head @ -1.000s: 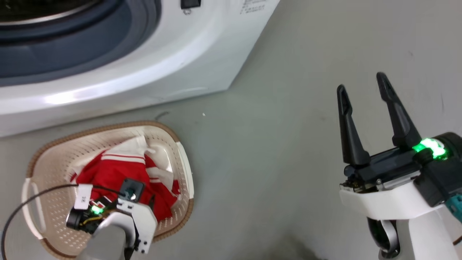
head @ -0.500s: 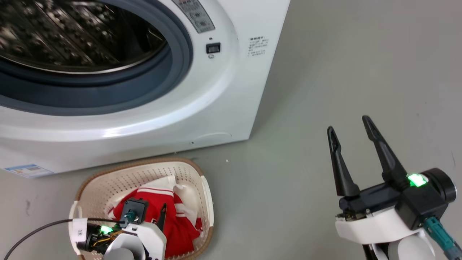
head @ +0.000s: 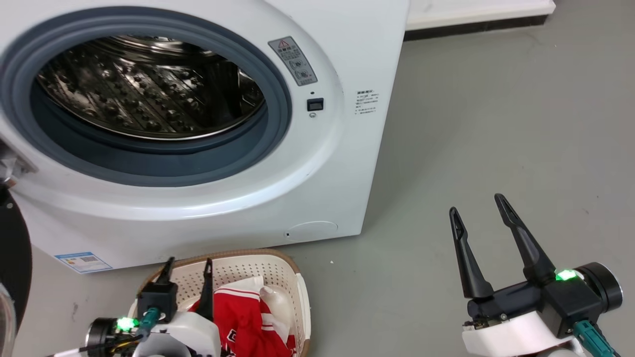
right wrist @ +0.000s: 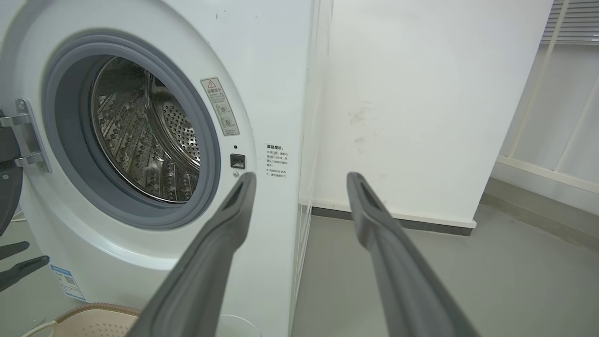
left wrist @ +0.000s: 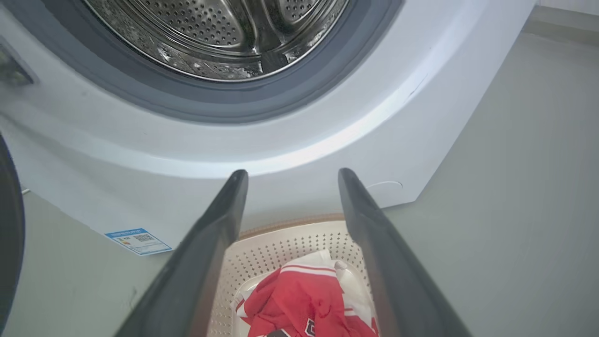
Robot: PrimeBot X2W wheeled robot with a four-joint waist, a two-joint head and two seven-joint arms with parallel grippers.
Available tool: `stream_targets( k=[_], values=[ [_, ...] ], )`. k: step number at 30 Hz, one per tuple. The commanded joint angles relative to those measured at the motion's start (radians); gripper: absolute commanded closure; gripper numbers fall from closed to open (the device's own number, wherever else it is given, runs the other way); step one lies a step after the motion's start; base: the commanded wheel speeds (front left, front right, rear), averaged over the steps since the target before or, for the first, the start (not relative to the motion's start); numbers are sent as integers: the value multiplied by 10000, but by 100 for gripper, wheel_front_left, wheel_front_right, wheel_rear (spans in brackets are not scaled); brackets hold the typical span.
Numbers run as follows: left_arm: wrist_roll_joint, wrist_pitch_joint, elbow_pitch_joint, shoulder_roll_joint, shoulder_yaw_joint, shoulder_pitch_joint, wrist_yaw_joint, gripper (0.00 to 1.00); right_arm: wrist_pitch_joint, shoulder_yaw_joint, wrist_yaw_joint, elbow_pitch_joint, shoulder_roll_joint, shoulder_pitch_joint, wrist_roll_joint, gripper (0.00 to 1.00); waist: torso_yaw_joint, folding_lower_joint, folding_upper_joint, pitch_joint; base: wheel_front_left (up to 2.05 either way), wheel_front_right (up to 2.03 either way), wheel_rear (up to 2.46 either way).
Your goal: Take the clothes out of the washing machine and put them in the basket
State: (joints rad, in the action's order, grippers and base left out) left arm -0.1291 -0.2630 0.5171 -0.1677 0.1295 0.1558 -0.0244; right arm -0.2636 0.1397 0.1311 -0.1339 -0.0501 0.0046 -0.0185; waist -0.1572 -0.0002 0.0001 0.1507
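Note:
The white washing machine [head: 317, 163] stands with its porthole open, and no cloth shows in the steel drum [head: 144, 94]. The cream basket [head: 292, 277] sits on the floor in front of it, holding the red clothes [head: 243, 317] with white stripe trim. My left gripper [head: 190, 261] hovers open over the basket's left side, holding nothing. Its wrist view looks between the open left gripper [left wrist: 293, 172] down at the clothes [left wrist: 299, 295] in the basket [left wrist: 281, 243]. My right gripper [head: 475, 204] is open over bare floor to the right, and in its own view the right gripper [right wrist: 302, 174] faces the washing machine [right wrist: 276, 70].
The dark-rimmed door [head: 12, 258] hangs open at the left edge on its hinge [right wrist: 25, 135]. Grey floor [head: 496, 124] stretches free to the machine's right. A white wall [right wrist: 421, 93] with a dark baseboard stands behind.
The head camera has tilted up, bringing the whole porthole into view. My left gripper has lifted out of the basket, leaving the clothes inside. The right gripper stays open.

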Motion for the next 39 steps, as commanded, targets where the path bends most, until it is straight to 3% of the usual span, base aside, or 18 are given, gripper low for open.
stream_targets(
  k=[1,7,21,39],
  values=[
    [107,-25,-446,57,-157,-197,-120,0,-16,-45,-7,12,-1,154,-66,0,121,2,-1,-162,0,0,0],
    [269,-25,-2235,365,-983,-1099,-478,0,-16,-204,-7,70,-1,413,-92,0,235,2,-1,-530,0,0,0],
    [773,-26,-4828,989,-1865,-2537,-507,0,-17,-646,-7,50,-2,1091,91,0,423,2,-1,-1208,0,0,0],
    [1095,-24,-5607,1151,-1718,-3185,-576,0,-17,-1018,-7,307,-1,1415,336,0,637,2,-1,-1415,0,0,0]
  ],
)
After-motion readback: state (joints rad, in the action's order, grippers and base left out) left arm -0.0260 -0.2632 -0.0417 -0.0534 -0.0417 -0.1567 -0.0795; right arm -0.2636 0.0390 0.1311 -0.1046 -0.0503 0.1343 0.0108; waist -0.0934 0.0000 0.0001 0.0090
